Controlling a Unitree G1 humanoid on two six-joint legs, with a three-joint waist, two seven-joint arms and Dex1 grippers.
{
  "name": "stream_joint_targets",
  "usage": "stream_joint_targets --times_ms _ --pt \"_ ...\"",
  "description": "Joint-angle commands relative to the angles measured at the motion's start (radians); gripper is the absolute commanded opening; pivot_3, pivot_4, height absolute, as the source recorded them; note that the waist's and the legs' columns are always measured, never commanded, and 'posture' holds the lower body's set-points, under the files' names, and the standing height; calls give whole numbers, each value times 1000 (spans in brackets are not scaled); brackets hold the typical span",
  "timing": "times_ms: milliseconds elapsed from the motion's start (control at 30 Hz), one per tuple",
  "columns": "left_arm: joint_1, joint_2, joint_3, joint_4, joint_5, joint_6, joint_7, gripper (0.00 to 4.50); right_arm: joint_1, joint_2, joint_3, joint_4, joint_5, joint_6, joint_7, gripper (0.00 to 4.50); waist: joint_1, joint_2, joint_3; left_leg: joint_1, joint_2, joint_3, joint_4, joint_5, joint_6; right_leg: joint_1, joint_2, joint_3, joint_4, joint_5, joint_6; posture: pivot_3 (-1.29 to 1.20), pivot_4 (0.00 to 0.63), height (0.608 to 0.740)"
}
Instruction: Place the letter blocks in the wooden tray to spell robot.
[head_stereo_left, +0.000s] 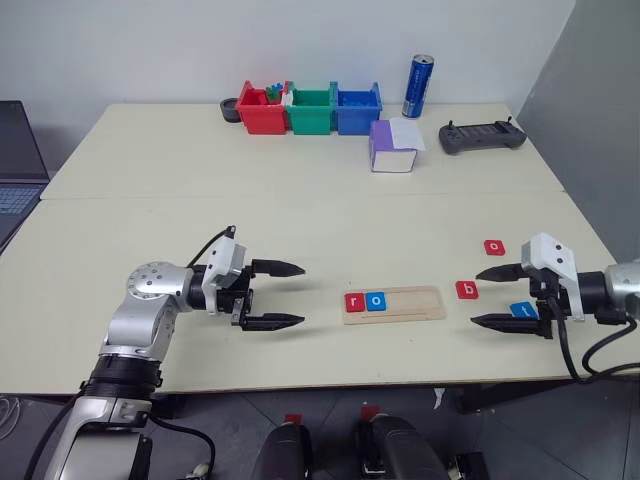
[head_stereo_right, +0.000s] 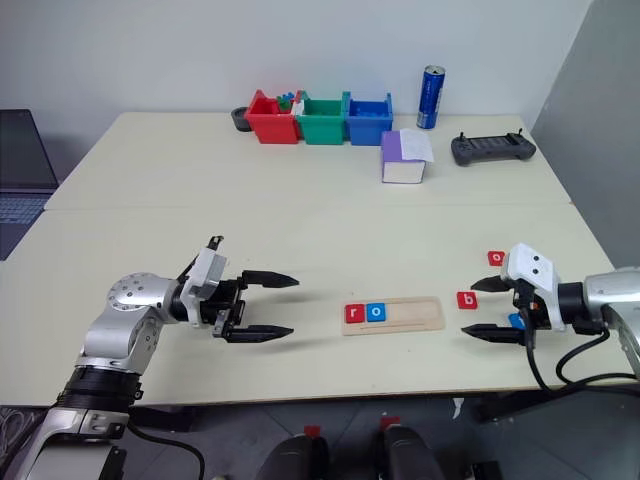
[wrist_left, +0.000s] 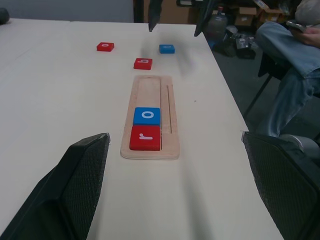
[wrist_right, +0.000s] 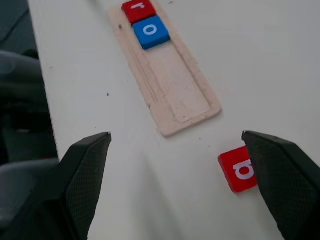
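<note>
1. Nearest me, the left gripper (head_stereo_left: 272, 295) is hovering over the near left part of the table (head_stereo_left: 300, 210), its two black fingers spread wide and holding nothing.
2. Just right of it, the wooden tray (head_stereo_left: 410, 304) is lying flat near the front edge, with the red r block (head_stereo_left: 354, 302) sitting at its left end and the blue o block (head_stereo_left: 375, 301) touching it on the right; the rest of the groove is standing bare.
3. Further right, the right gripper (head_stereo_left: 492, 297) is hanging with its jaws as wide apart as the left one's, gripping nothing and pointing left toward the tray.
4. The blue block (head_stereo_left: 521, 310) is lying beneath the right gripper, partly hidden by the lower finger, but its letter t can be read.
5. The red b block (head_stereo_left: 467, 290) is resting on the table between the tray's right end and the right gripper's fingertips, close to both.
6. A little farther back, the red o block (head_stereo_left: 495, 247) is sitting alone, behind the right gripper.
7. These tiles are looking light, stiff and thin, so I am guessing they will be sliding on the smooth tabletop if nudged; pinching two opposite edges from above seems the safest hold.
8. With b due next, the right gripper seems best placed for it.
</note>
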Motion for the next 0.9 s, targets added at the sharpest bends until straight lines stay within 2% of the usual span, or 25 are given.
stream_joint_targets --times_ms 33,133,367,900 --pt "22 18 16 -55 -3 -11 20 4500 -164 40 101 218 -116 -206 104 4458 -1 0 0 0 0 0 0 0 0 0 0 0 0 0 0 0 150 740" --pt "64 32 26 -97 -7 1 45 4500 -290 95 172 417 -203 -326 123 4458 4 0 0 0 0 0 0 0 0 0 0 0 0 0 0 0 150 740" --pt "115 46 33 -155 -12 -9 75 4500 -404 162 197 680 -268 -465 114 4458 22 0 1 -2 -1 1 2 0 -1 0 -2 0 0 0 -1 0 150 740" --pt "110 50 22 -132 7 -42 82 4500 -394 184 201 824 -326 -583 108 4458 28 1 1 2 -1 2 4 0 -1 0 -2 2 9 -1 -2 0 150 740"
